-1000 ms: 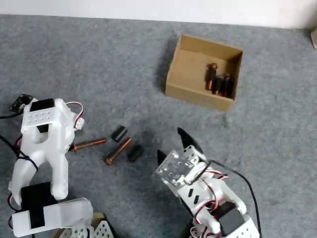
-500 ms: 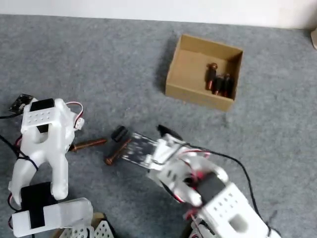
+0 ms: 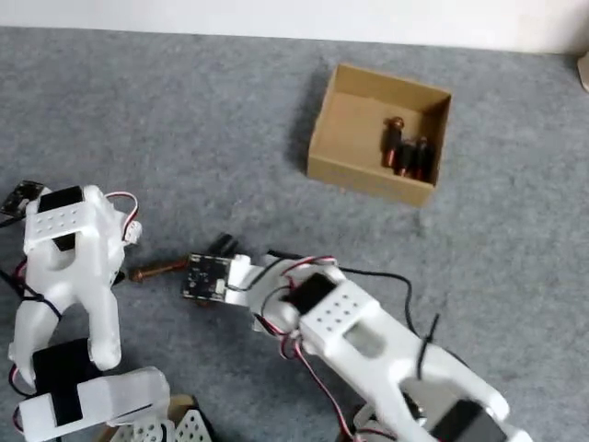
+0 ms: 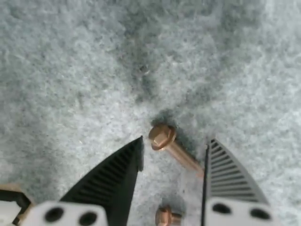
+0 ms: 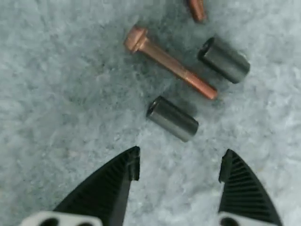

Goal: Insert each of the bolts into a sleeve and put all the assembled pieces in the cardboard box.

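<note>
The right arm has swung toward the left arm, its right gripper [image 5: 181, 157] now part open above a sleeve [image 5: 172, 118] beside a bolt [image 5: 169, 62] (smooth, stiff metal, apt to roll, so pinch mid-barrel), while the left gripper [image 4: 175, 141] straddles a second bolt [image 4: 164, 138], jaws apart.

From above, the right arm [image 3: 350, 322] apparently hides a bolt [image 5: 169, 63] and sleeve [image 5: 172, 118].

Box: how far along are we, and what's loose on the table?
Done: a few assembled pieces lie in the box. In hand: nothing. The left gripper is open over one bolt, and the right gripper is open above a sleeve. Left: that pair, plus a second bolt and second sleeve, lie loose and unassembled on the table.
</note>
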Robot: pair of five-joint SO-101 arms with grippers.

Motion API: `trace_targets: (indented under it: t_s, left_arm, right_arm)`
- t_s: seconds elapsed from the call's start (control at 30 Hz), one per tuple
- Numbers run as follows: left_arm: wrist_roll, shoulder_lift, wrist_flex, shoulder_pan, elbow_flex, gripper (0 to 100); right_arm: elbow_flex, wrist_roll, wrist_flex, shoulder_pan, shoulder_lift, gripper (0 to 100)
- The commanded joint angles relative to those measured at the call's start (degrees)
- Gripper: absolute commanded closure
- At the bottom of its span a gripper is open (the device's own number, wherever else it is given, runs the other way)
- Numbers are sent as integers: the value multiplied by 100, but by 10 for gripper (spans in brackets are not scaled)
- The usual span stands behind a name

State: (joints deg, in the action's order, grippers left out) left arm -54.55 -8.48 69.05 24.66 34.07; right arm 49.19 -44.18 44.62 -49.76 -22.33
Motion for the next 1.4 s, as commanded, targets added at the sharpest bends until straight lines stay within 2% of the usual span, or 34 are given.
trace_targets:
  t_s: [0.0,0.33,0.8,1.27,1.37]
  left_arm:
    - [88,-189,35,92,-22,796]
    - [88,-189,35,92,-22,796]
    - [97,-189,35,92,-13,796]
    - [97,-189,35,101,-13,796]
    - [97,-189,35,101,-13,796]
  right_arm:
    - [-602,-167,-171,-66,549,753]
    - [-1393,-246,-171,-198,2123,753]
    - [-1569,-510,-286,-198,3257,756]
    - [-1569,-475,-277,-136,3266,758]
    - [-1560,-475,-286,-145,3266,812]
